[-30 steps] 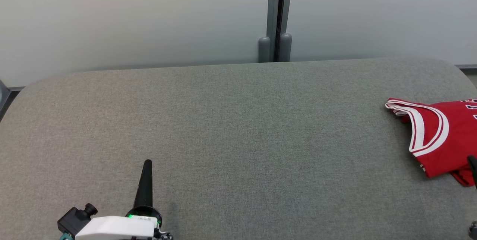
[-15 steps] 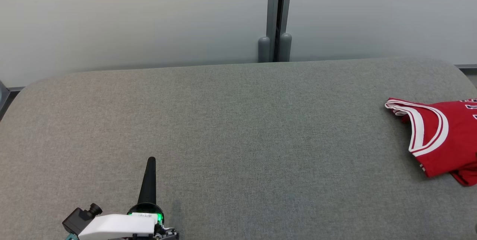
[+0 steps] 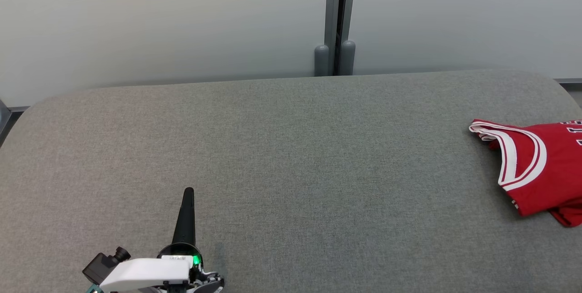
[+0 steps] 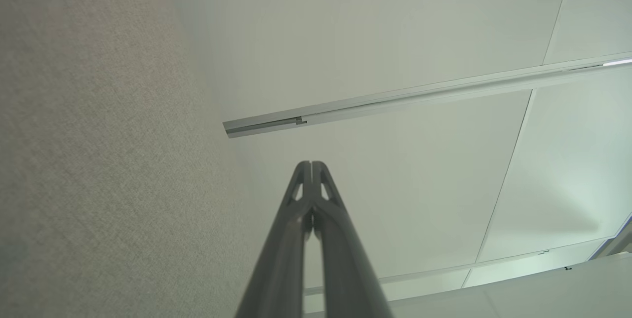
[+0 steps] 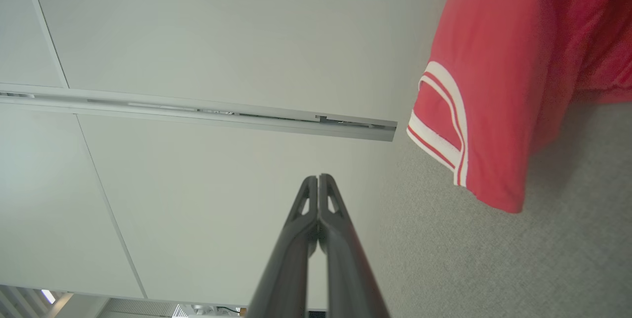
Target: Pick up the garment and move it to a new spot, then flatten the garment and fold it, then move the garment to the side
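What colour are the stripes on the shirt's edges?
White, with thin red lines, on the red garment. The head view shows the stripes best.

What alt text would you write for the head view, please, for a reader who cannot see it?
A red jersey with white trim lies at the right edge of a wide grey fabric-covered surface, cut off by the frame. The left claw, shut, points up from the lower left, far from the jersey. A pale wall stands behind.

One garment (image 3: 548, 168), one padded surface (image 3: 291, 156), one left end effector (image 3: 188, 191), one right end effector (image 5: 318, 178)
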Robot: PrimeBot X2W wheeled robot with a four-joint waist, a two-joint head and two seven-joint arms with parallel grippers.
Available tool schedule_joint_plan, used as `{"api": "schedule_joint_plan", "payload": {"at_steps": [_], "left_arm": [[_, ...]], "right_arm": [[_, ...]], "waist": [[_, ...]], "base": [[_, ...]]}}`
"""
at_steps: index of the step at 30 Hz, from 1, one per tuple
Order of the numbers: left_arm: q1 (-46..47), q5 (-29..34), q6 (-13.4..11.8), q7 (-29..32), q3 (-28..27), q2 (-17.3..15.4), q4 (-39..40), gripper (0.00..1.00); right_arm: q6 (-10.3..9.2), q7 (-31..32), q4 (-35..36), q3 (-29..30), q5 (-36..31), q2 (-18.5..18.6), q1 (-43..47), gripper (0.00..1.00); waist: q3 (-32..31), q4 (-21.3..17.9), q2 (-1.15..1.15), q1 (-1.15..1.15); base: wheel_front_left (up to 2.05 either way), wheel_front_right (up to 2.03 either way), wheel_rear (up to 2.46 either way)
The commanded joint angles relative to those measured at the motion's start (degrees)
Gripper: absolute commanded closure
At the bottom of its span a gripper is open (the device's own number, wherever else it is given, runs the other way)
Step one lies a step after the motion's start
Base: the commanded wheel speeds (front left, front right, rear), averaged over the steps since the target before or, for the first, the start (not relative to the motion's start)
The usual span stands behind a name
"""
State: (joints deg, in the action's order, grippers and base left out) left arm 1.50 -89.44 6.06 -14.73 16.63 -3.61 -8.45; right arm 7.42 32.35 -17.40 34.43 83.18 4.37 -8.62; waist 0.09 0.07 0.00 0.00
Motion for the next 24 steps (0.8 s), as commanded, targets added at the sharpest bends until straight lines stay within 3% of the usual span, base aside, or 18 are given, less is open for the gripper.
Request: {"api": "schedule_joint_plan", "payload": {"at_steps": [1, 13, 24], "left_arm": [[1.05, -0.90, 0.60, -0.18, -0.03, -0.10, -0.04, 1.00], [1.68, -4.52, 1.26, -0.32, 0.25, 0.79, -0.22, 1.00], [1.53, -4.48, 1.26, -0.32, 0.22, 0.78, -0.22, 1.00]], "right_arm": [[0.12, 0.79, -0.10, 0.45, 1.32, 0.64, -0.56, 1.00], [0.12, 2.92, -1.11, 2.27, 5.65, 0.82, -1.46, 1.00], [0.12, 2.88, -1.02, 2.22, 5.50, 0.78, -1.33, 1.00]], "waist": [[0.00, -0.01, 0.00, 0.00], [0.00, -0.06, 0.00, 0.00], [0.00, -0.07, 0.00, 0.00]], "base": [[0.00, 0.00, 0.00], [0.00, 0.00, 0.00], [0.00, 0.00, 0.00]]}}
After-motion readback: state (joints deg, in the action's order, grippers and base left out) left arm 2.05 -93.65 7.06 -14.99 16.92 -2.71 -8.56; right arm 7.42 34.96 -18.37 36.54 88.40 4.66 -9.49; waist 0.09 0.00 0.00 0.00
